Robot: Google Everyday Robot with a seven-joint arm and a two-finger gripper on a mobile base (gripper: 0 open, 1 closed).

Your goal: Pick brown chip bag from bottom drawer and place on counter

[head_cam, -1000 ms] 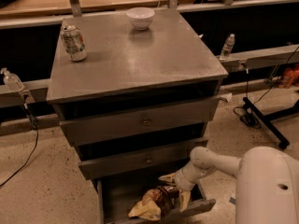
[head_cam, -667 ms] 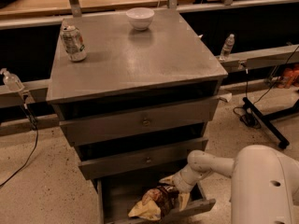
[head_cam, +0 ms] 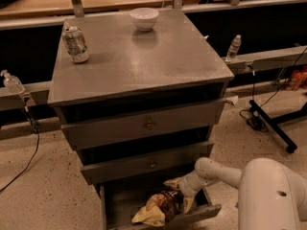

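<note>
So from where I'm standing, the robot's white arm (head_cam: pixel 218 171) reaches in from the lower right and goes down into the bottom drawer (head_cam: pixel 119 199), which is pulled out the furthest of the three. The hand (head_cam: pixel 184 191) is inside that drawer, right up against the right end of the brown chip bag (head_cam: pixel 157 209). The hand is open, with its fingers spread around the bag's end, not clamped on it.

The bag lies in the drawer, leaning toward the low front lip. Its pale yellow corner pokes out at the front left and the brown printed part is in the middle.

The two drawers above, each with a small round knob, are the middle drawer (head_cam: pixel 144 163) and the top drawer (head_cam: pixel 144 125). Both are slid out a bit, stair-step style.

Up on the grey metal desk (head_cam: pixel 153 61) that tops the cabinet there's a silver soda can (head_cam: pixel 76 44) near the back left corner and a white bowl (head_cam: pixel 144 18) at the back edge, well apart from each other. A plastic bottle (head_cam: pixel 233 47) stands on the rail off to the right. Another bottle (head_cam: pixel 11 82) is on the left side, and black cables lie on the speckled floor (head_cam: pixel 43 195).
</note>
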